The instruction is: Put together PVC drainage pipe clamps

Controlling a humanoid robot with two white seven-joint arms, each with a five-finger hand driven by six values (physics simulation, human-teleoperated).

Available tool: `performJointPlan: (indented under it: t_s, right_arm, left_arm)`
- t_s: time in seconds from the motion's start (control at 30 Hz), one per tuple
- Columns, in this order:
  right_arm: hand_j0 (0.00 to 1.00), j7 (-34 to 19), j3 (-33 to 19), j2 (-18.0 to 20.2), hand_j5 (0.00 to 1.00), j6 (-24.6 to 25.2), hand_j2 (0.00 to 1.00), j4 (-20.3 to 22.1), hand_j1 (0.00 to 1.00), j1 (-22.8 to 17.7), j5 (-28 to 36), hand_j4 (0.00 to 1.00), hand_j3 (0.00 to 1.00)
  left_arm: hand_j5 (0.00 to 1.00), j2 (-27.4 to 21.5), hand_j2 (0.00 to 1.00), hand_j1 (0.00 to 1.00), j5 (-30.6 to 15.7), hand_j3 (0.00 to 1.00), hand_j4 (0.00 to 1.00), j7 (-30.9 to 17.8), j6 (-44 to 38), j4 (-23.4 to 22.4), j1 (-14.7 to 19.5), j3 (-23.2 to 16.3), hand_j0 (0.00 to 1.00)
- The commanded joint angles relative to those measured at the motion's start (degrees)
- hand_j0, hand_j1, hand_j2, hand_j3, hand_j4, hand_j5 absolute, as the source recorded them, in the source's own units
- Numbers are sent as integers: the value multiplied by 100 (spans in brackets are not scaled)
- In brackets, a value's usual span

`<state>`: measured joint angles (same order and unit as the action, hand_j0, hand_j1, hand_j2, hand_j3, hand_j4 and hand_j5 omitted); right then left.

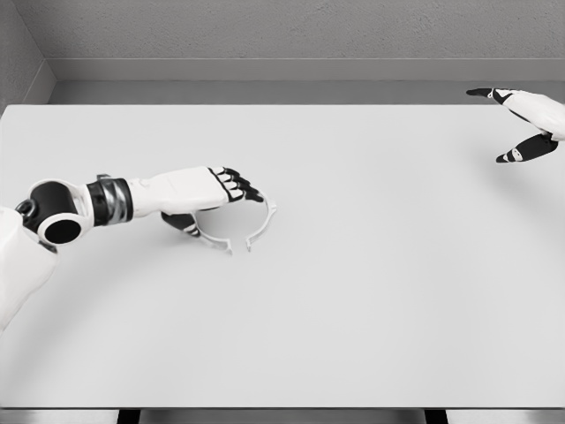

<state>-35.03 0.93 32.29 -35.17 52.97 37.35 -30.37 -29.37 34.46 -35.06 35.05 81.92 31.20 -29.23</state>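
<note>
A thin white pipe clamp ring (263, 223) lies on the white table (371, 300), left of the middle, with a gap in its near side between its two arcs. My left hand (221, 208) reaches in from the left and sits on the ring's left half. Its black-tipped fingers (238, 185) curl over the far rim and the thumb (180, 222) presses by the left arc (210, 238). My right hand (496, 124) hovers at the far right edge, well away from the ring, with finger and thumb spread and nothing in it.
A grey wall (282, 35) runs behind the table's far edge. The table's front edge (282, 408) shows along the bottom of the view.
</note>
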Motion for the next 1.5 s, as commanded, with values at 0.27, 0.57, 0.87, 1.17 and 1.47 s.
performJointPlan:
  t_s: [0.27, 0.57, 0.87, 1.17, 1.47]
  right_arm:
    - [100, 3, -5, 5, 100, 17, 100, 3, 100, 0, 40, 100, 100]
    - [100, 3, -5, 5, 100, 17, 100, 3, 100, -9, 40, 100, 100]
    - [100, 3, -5, 5, 100, 17, 100, 3, 100, -9, 49, 100, 100]
    - [100, 3, -5, 5, 100, 17, 100, 3, 100, -44, 40, 100, 100]
    - [100, 3, -14, 40, 100, 17, 100, -32, 100, -61, 49, 100, 100]
  left_arm:
    - [100, 28, 100, 100, 26, 100, 100, 6, -5, -27, 35, -4, 100]
    - [100, -429, 100, 100, -1, 100, 100, 6, -5, 114, 96, 101, 100]
    - [100, -324, 100, 100, 342, 100, 100, 6, -5, -229, 501, 163, 100]
    - [100, 81, 100, 100, 658, 100, 100, 6, -5, -484, 589, 101, 100]
    - [100, 169, 100, 100, 887, 100, 100, 6, -5, -967, 642, 93, 100]
